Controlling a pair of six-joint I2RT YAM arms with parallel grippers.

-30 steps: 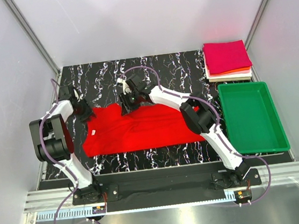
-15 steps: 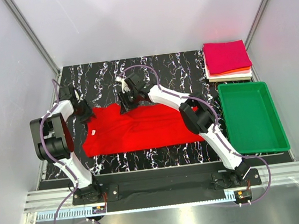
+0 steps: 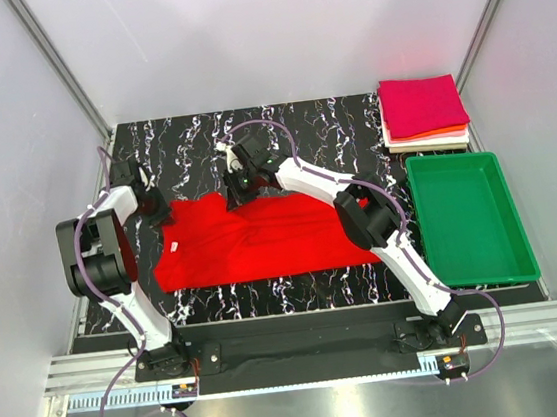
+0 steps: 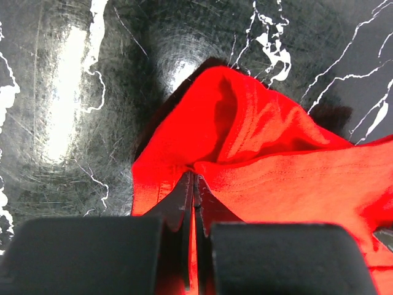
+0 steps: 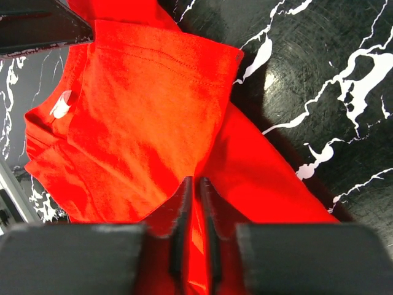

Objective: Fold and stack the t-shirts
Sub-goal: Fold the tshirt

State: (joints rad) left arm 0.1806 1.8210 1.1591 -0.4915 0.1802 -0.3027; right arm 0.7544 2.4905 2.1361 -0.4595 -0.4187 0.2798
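Note:
A bright red t-shirt [image 3: 262, 236] lies spread across the black marbled table. My left gripper [image 3: 157, 213] is at the shirt's far left corner, and in the left wrist view it [image 4: 195, 176] is shut with a fold of red cloth [image 4: 276, 166] pinched between the jaws. At the shirt's far edge near the middle, my right gripper [image 3: 236, 195] has its jaws nearly together [image 5: 195, 182] with red cloth [image 5: 141, 123] caught between them. A stack of folded t-shirts [image 3: 423, 106], magenta on top with orange and white below, sits at the far right corner.
A green plastic tray [image 3: 417, 215] stands at the right, just in front of the folded stack. Grey walls close in the table on the left, back and right. The arm bases are bolted along the near edge.
Both grippers have closed on the far edge of the red shirt. The arms and the shirt have barely shifted on the table.

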